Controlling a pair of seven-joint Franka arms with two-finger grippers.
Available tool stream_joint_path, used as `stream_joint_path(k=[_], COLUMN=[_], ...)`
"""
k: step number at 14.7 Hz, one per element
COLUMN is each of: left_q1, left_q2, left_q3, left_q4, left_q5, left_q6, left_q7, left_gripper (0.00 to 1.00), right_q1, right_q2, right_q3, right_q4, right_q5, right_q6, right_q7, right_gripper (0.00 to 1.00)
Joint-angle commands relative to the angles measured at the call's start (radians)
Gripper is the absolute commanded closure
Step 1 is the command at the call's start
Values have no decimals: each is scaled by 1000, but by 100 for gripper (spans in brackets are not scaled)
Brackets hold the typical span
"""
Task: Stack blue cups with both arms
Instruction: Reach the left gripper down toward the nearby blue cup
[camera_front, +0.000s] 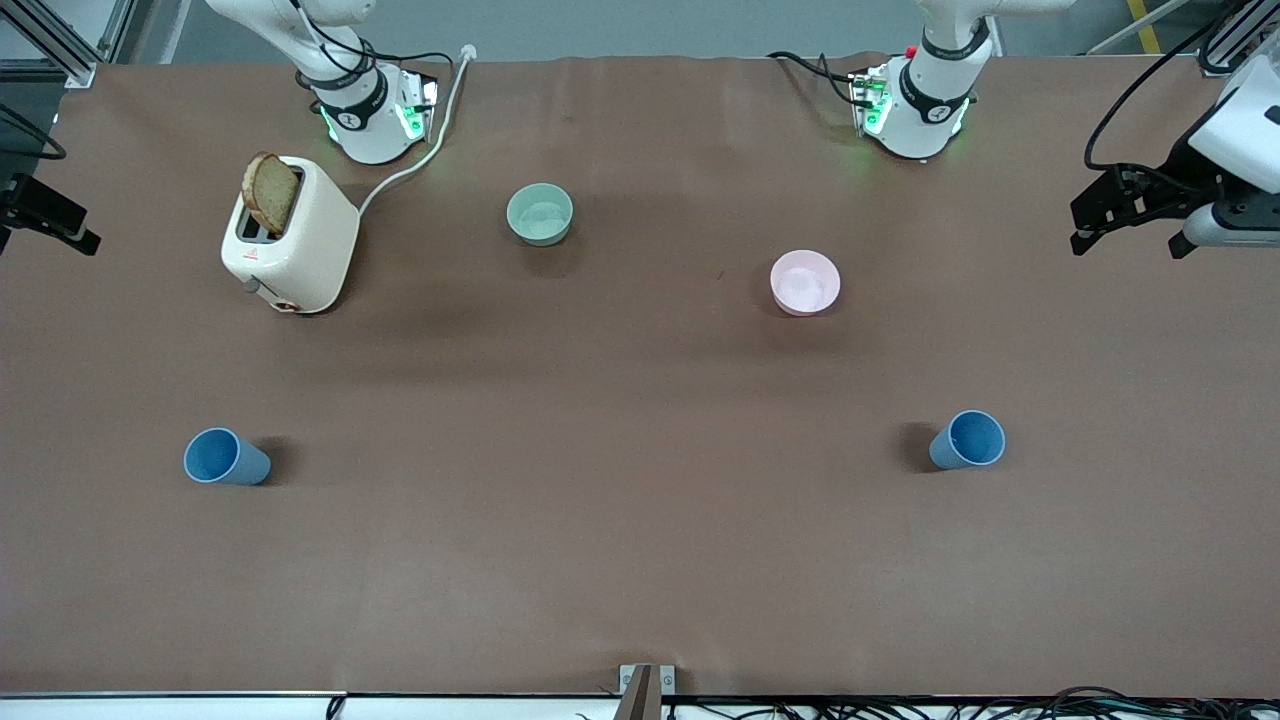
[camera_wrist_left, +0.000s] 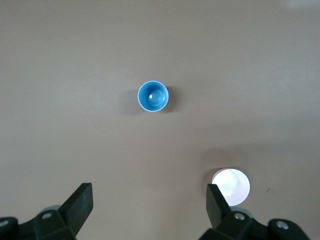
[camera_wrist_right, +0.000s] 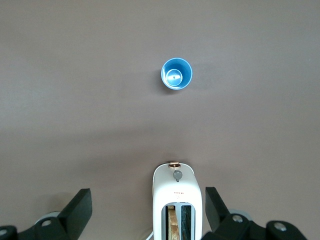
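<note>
Blue cups (camera_front: 227, 458), mint bowl (camera_front: 540, 214), pink bowl (camera_front: 805, 282).

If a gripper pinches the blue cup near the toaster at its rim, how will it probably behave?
The blue cup stands upright, open and seemingly empty, so it is probably light. It looks like thin plastic, so its rim may flex. Its base is narrower than its rim, so a sideways push could tip it.

Robot lab, aluminium framing (camera_front: 60, 40), cables (camera_front: 1000, 705)
</note>
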Motion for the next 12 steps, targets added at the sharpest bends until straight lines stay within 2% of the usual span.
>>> stream_joint_path(k=[1,3,5,9,12], left_q1=[6,8,32,90,93], left_q2=[16,100,191,346,441], left_q3=[-4,1,39,39,38], left_q4=[17,81,108,45,-16], left_q5=[17,20,20,11,-18], left_q6=[-15,-14,21,254,388], left_q7=[12,9,44,82,82], left_gripper=[0,0,0,0,0], right_q1=[-19,-17,-17,-20,-23], right_q2=[3,3,3,14,14], right_q3=[16,16,16,16,13], right_q4=[15,15,15,17,14], right_q5=[-5,-5,-5,-5,-5], right_q6=[-12,-11,-9,-5,-12], right_q7=[13,13,13,10,7], right_gripper=[0,0,0,0,0])
